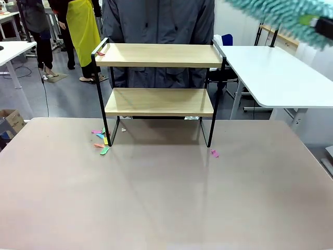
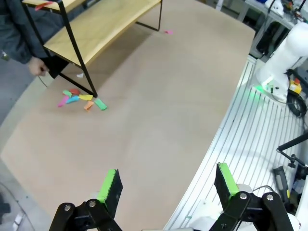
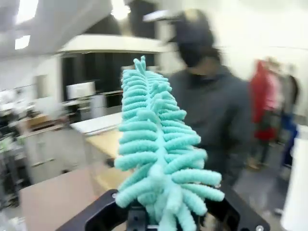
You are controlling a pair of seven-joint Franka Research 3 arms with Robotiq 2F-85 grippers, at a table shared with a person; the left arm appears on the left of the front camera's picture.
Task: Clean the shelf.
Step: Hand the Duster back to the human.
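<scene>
The shelf (image 1: 158, 101), two light wooden boards on a thin black frame, stands at the far middle of the brown table (image 1: 166, 198). A small red scrap (image 1: 100, 53) lies on its top board at the left end. My right gripper (image 1: 318, 23) hangs high at the upper right, well above the shelf, shut on a fluffy teal duster (image 1: 281, 13). In the right wrist view the duster (image 3: 154, 144) rises from that gripper (image 3: 159, 219). My left gripper (image 2: 166, 172) is open and empty above the table's near edge, far from the shelf (image 2: 96, 29).
Several coloured paper scraps (image 1: 101, 140) lie by the shelf's left front leg, and a pink one (image 1: 214, 153) by the right leg. A person in a dark jacket (image 1: 158, 21) stands right behind the shelf. A white table (image 1: 276, 73) stands at the right.
</scene>
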